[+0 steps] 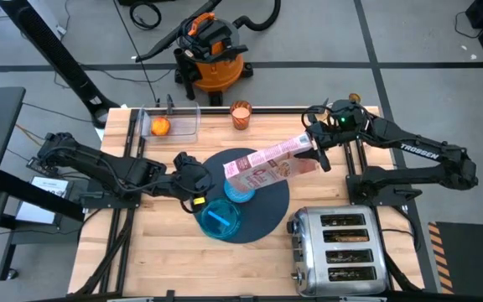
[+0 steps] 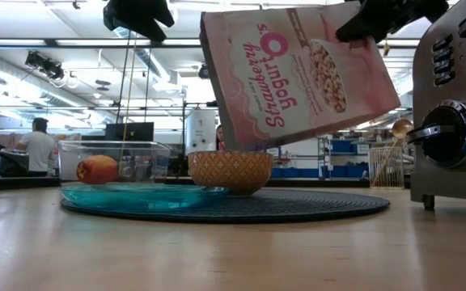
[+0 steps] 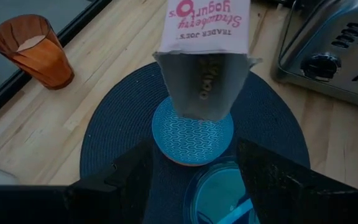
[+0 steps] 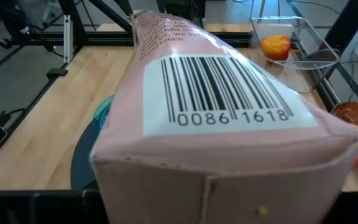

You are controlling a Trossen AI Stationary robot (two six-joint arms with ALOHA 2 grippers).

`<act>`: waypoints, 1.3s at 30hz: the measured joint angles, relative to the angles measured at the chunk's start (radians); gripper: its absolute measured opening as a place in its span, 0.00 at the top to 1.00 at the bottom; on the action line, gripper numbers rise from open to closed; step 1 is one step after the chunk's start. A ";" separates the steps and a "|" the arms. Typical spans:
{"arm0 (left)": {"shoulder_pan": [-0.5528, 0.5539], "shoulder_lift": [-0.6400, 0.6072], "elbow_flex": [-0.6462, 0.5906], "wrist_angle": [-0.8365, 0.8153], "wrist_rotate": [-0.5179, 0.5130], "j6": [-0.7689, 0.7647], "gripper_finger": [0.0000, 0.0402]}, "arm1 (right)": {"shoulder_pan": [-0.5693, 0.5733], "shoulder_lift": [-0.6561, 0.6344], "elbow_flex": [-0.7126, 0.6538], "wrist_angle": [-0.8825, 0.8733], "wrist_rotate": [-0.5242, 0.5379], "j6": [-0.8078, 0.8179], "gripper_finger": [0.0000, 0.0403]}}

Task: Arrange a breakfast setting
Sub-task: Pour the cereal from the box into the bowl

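1. Nearest my right wrist camera is the bottom of the pink cereal box (image 4: 222,124), filling the view; I have the right end effector (image 1: 315,149) clamped on that end, fingers partway closed around the carton.
2. I judge the step in hand to be pouring cereal: the box hangs tilted, open mouth down, directly over the small light-blue bowl (image 3: 192,129), which sits on the dark mat (image 1: 267,205) ahead of and below the right end effector.
3. My left end effector (image 1: 193,180) hovers just beside the mat's edge, fingers about half apart and holding nothing; the teal plate (image 1: 218,220) lies just beneath and ahead of it, overlapping the mat.
4. Farther from both end effectors, at the back of the bench (image 1: 141,252), the red-orange fruit (image 1: 159,127) rests in a clear container (image 1: 174,122) and the orange cup (image 1: 240,115) stands beside it. The chrome toaster (image 1: 338,247) sits near the right arm's base.
5. Next I would expect to tip the box upright once enough has fallen, keeping the mouth centred over the bowl so nothing spills onto the mat, then set the box aside. I cannot tell whether cereal is already in the bowl.
6. Readable print: "TRADER JOE'S" and "Strawberry Yogurt O's", upside down; barcode digits "0086 1618"; "TROSSEN" on the right arm.
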 joint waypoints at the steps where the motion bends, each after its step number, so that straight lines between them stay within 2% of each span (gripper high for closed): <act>1: 0.000 0.000 0.000 0.000 0.000 0.000 0.42 | 0.005 0.000 0.000 0.000 0.011 -0.001 0.52; 18: 0.002 0.000 0.000 0.000 0.000 -0.007 0.42 | 0.070 0.000 0.007 -0.013 0.105 -0.002 0.52; 39: 0.002 0.000 0.000 0.000 -0.003 -0.008 0.42 | 0.083 0.000 0.007 -0.015 0.102 0.004 0.52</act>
